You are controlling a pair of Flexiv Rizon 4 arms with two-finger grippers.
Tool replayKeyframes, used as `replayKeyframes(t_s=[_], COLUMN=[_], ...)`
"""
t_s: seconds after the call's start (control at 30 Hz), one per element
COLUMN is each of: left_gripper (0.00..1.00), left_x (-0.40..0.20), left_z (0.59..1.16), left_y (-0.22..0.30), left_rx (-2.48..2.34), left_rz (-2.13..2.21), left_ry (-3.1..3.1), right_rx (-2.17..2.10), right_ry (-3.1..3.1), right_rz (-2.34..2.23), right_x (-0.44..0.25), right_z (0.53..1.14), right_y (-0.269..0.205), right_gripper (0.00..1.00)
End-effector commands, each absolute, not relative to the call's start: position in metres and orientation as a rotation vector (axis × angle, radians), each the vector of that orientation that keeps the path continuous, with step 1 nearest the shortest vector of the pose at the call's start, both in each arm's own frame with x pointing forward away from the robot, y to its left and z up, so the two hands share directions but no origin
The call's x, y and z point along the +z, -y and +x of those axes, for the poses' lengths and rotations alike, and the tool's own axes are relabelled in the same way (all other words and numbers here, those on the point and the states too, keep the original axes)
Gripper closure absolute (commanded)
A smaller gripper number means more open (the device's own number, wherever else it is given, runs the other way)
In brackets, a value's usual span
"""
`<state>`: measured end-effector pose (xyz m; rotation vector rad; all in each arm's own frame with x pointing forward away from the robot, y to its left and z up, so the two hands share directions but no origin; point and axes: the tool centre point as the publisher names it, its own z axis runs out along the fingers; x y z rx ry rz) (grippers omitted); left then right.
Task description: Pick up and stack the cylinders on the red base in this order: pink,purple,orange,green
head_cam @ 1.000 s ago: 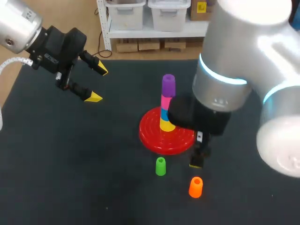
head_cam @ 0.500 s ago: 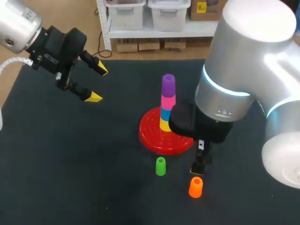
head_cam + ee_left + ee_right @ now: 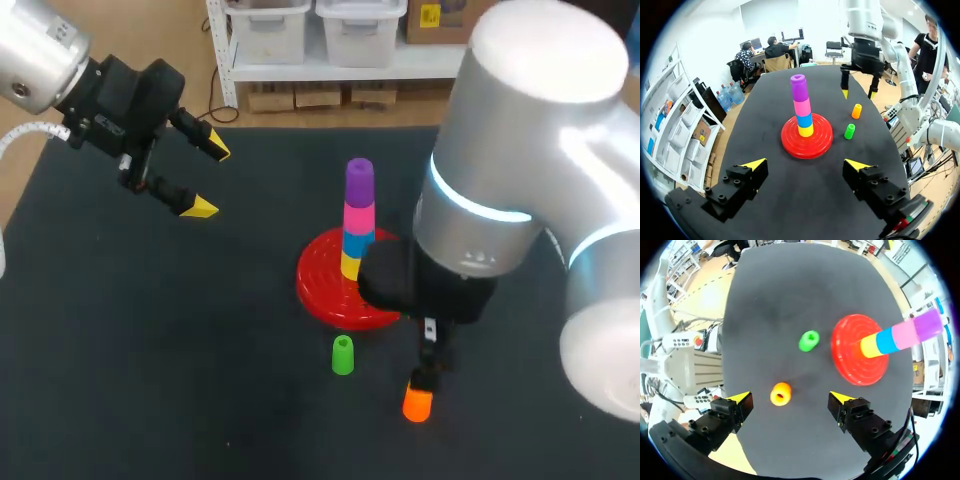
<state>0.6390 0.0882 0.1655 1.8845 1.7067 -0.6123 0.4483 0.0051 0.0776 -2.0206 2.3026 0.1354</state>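
Here's the red round ridged base (image 3: 325,290), sitting about mid-table, and its peg carries four pieces: a yellow cylinder (image 3: 351,265) at the bottom, a blue cylinder (image 3: 357,243), a pink cylinder (image 3: 359,217), and a purple cylinder (image 3: 360,182) on top. The small green cylinder (image 3: 342,355) stands upright just off the base's near rim, not touching it. The orange cylinder (image 3: 417,403) stands close to the table's near edge, right of the green one and apart from it.

From the head view the bulky silver right arm (image 3: 530,150) covers the base's right rim and nearly all of its own tool. Only a dark finger shows directly above the orange piece, and I can't tell contact from there. The wrist view settles it: the right gripper (image 3: 790,398) has its fingers spread wide, the orange cylinder sits between the yellow tips, nearer one of them, and neither tip touches it.

Over by the far left corner, the left gripper (image 3: 209,180) hangs above the black cloth-covered table (image 3: 150,350) with its fingers wide apart, holding nothing.
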Motion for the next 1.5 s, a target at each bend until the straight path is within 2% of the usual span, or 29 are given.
replayKeyframes(t_s=[0.03,0.77,0.8,0.83,0.87,0.93,1.03,1.17,1.2,1.23,1.27,1.5], left_gripper=[0.0,0.0,0.0,0.0,0.0,0.0,0.0,0.0,0.0,0.0,0.0,0.0], left_x=[0.165,0.165,0.165,0.165,0.165,0.165,0.165,0.165,0.165,0.165,0.165,0.165], left_z=[0.64,0.64,0.64,0.64,0.64,0.64,0.64,0.64,0.64,0.64,0.64,0.64], left_y=[-0.088,-0.088,-0.088,-0.088,-0.088,-0.088,-0.088,-0.088,-0.088,-0.088,-0.088,-0.088], left_rx=[-0.614,-0.614,-0.614,-0.614,-0.614,-0.614,-0.614,-0.614,-0.614,-0.614,-0.614,-0.614], left_rz=[1.887,1.887,1.887,1.887,1.887,1.887,1.887,1.887,1.887,1.887,1.887,1.887], left_ry=[-1.705,-1.705,-1.705,-1.705,-1.705,-1.705,-1.705,-1.705,-1.705,-1.705,-1.705,-1.705], right_rx=[0.135,0.169,0.17,0.171,0.172,0.173,0.174,0.176,0.177,0.177,0.176,0.091], right_ry=[-2.31,-2.436,-2.439,-2.442,-2.444,-2.448,-2.456,-2.462,-2.464,-2.467,-2.47,-2.497], right_rz=[-2.029,-2.014,-2.011,-2.009,-2.007,-2.003,-1.997,-1.997,-1.998,-1.998,-2.0,-2.011], right_x=[0.067,0.029,0.028,0.028,0.028,0.028,0.028,0.028,0.028,0.028,0.028,0.057], right_z=[0.433,0.432,0.432,0.432,0.432,0.432,0.432,0.433,0.433,0.433,0.433,0.438], right_y=[-0.003,-0.004,-0.003,-0.003,-0.002,-0.002,0.0,0.001,0.001,0.001,0.002,0.002], right_gripper=[0.0,0.0,0.12,0.42,0.51,0.58,0.62,0.73,0.8,0.98,1.0,1.0])
